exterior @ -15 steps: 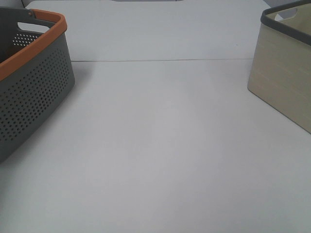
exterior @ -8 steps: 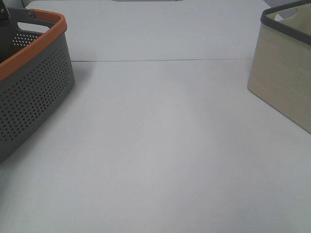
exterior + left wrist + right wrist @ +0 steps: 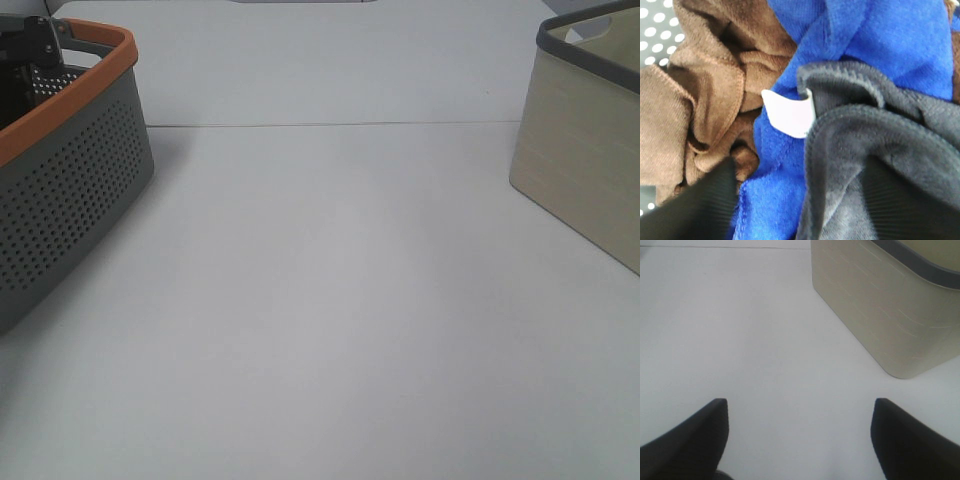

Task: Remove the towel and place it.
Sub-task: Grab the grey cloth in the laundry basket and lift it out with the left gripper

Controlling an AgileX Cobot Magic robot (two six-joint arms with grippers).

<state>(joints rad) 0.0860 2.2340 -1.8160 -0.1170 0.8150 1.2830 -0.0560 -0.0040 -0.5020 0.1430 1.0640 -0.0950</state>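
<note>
A white table (image 3: 340,300) fills the high view, with a grey perforated basket (image 3: 70,190) with an orange rim at its left edge and a beige basket (image 3: 585,170) with a dark grey rim at its right edge, the two well apart. A dark part of the left arm (image 3: 25,45) shows inside the grey basket's far end. In that basket lies a heap of cloths: a brown towel (image 3: 705,90), a blue towel (image 3: 880,40) and, on top of the blue one, the charcoal towel (image 3: 880,130), crumpled. The left gripper (image 3: 800,210) stands with its jaws spread wide, down in the heap, one finger by the brown towel and the other pressing into the charcoal towel, not clamped. The right gripper (image 3: 800,440) hangs over bare table near the beige basket, jaws fully apart and holding nothing. A small white tag (image 3: 790,112) sticks out at the charcoal towel's hem, against the blue towel
</note>
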